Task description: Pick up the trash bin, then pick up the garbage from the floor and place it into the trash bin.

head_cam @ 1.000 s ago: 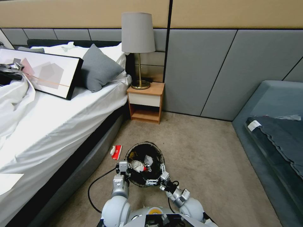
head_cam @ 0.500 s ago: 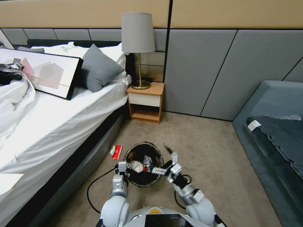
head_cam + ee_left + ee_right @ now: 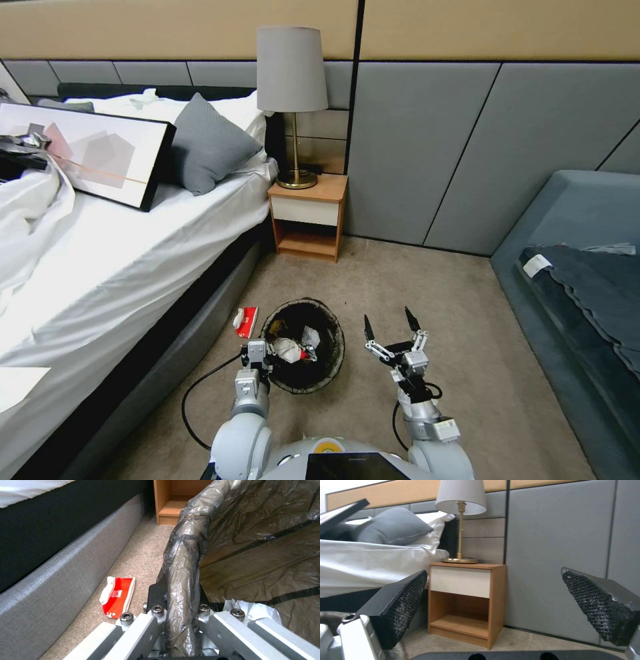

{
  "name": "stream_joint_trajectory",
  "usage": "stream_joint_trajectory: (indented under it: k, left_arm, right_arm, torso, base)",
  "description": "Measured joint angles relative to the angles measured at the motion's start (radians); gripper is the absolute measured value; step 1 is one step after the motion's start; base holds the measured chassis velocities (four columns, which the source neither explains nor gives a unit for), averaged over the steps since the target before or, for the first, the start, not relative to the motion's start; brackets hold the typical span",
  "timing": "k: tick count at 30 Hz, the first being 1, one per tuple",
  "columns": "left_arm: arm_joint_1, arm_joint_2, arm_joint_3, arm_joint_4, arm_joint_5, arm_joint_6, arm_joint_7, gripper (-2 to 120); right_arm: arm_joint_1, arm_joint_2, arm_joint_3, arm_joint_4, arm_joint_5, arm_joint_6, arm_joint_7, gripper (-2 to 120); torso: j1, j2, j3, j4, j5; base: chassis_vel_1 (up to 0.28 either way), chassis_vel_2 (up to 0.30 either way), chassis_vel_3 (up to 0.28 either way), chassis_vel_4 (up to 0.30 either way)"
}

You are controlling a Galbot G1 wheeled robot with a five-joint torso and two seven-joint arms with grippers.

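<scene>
The trash bin (image 3: pixel 313 313), lined with a dark bag, is held up off the carpet in front of me. Crumpled white and red garbage (image 3: pixel 292 349) lies inside it. My left gripper (image 3: pixel 257 350) is shut on the bin's near-left rim; the left wrist view shows its fingers (image 3: pixel 150 622) clamped on either side of the bagged rim (image 3: pixel 183 575). A red-and-white packet (image 3: pixel 247 321) (image 3: pixel 117 596) lies on the floor between the bin and the bed. My right gripper (image 3: pixel 389 325) (image 3: pixel 500 600) hovers open to the right of the bin, with nothing between its pads (image 3: pixel 405 605).
The bed (image 3: pixel 120 267) runs along the left, its grey base (image 3: pixel 66 562) close to the packet. A wooden nightstand (image 3: pixel 308 217) (image 3: pixel 466 597) with a lamp (image 3: pixel 292 80) stands ahead. A blue-grey sofa (image 3: pixel 573 267) fills the right. A black cable (image 3: pixel 200 393) loops near my left arm.
My right gripper has pulled away from the bin's near rim, swung out to the right and now points forward, open. The left gripper and the bin have hardly moved.
</scene>
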Motion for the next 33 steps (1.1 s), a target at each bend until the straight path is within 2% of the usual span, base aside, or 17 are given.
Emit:
stream_joint_trajectory:
  k: [18,33]
  left_arm:
    - [-0.007,0.0,0.004,0.0,-0.007,0.0,0.0,1]
    - [0.001,0.004,0.004,-0.009,-0.004,0.0,0.0,1]
  right_arm:
    - [0.039,-0.007,0.032,0.014,0.023,-0.038,-0.005,100]
    - [0.086,-0.011,0.042,0.027,0.033,-0.088,-0.006,100]
  torso:
    - [0.0,0.0,0.0,-0.0001,0.0]
    - [0.0,0.0,0.0,0.0,0.0]
  base:
    - [0.0,0.0,0.0,0.0]
    - [0.084,0.082,0.079,0.079]
